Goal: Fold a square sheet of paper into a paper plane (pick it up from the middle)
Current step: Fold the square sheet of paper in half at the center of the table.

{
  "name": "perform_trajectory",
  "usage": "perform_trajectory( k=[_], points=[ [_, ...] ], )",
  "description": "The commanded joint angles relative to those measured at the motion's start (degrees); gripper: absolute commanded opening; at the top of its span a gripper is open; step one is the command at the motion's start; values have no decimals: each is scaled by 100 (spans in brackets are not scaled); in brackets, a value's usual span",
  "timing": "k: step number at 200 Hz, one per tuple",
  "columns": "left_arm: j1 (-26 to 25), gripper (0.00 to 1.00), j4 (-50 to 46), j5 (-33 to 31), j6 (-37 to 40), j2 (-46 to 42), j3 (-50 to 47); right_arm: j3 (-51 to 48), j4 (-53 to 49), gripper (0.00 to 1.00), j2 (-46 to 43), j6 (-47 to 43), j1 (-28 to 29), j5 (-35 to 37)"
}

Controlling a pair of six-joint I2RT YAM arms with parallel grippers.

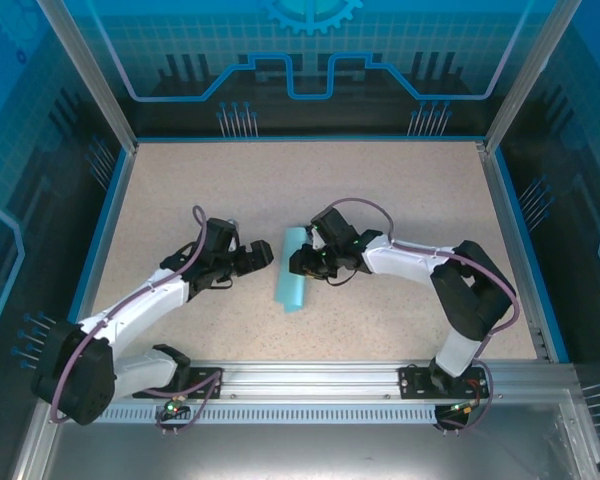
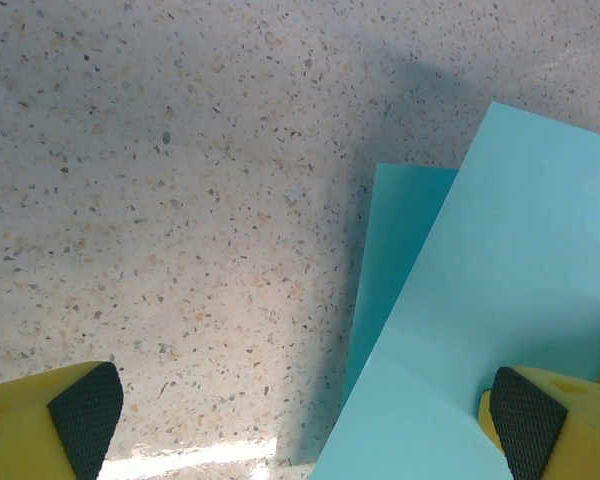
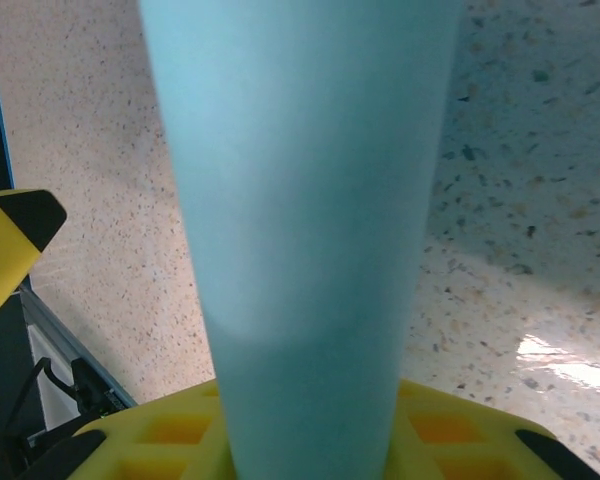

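light-blue sheet of paper (image 1: 294,268), folded into a long narrow strip, hangs above the speckled table (image 1: 400,190) between the two sets of fingers. the left gripper (image 1: 263,258) sits just beside one long edge of the strip with its jaws spread wide, holding nothing. in the left wrist view its two yellow fingers (image 2: 80,420) with black pads stand at the lower corners, with mostly bare table between them. there the paper comes in from the far side and reaches up to the pad of the finger at the right of that view. it shows two layers: a broad top strip slanting away, and a darker under-layer peeking out on the side toward the other finger. the right gripper (image 1: 298,263) is at the opposite long edge of the strip, touching it. in the right wrist view the paper rises blurred and very close, out from the middle of the yellow fingers (image 3: 480,430) at the bottom edge. those jaws hold the paper up.
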Motion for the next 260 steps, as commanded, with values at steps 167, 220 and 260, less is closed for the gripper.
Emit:
perform_trajectory(
  k=[167, 220, 260],
  points=[
    [46, 98, 391, 1593, 141, 848, 395, -1285, 424, 37, -452, -55, -691, -163],
    [46, 99, -90, 1453, 134, 862, 965, -574, 334, 35, -475, 47, -861, -456],
    [49, 98, -177, 1528, 32, 1107, 1362, -287, 350, 36, -172, 242, -990, -310]
  ],
)
